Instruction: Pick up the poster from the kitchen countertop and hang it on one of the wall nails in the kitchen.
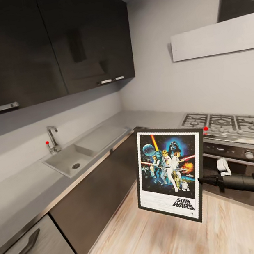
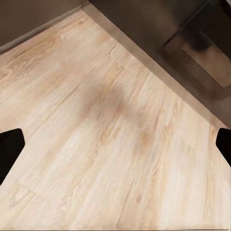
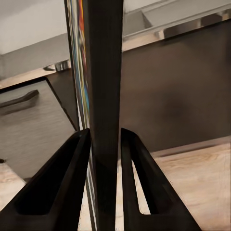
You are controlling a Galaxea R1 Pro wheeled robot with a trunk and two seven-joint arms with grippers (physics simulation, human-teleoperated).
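Black-framed flat poster | right gripper clamps its edge | left gripper spread over wood floor

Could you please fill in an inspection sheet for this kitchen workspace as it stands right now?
Surface: grey kitchen countertop, L-shaped, holding a sink and tap.
Job's things: poster off the counter, held upright above the wood floor; wall nails not made out.
Clutter: nothing seen.
Grippers: right gripper clamps the poster's edge between both fingers; left gripper open, over bare floor.
Cables: nothing seen.
Surroundings: dark upper cabinets, gas hob over an oven, range hood.
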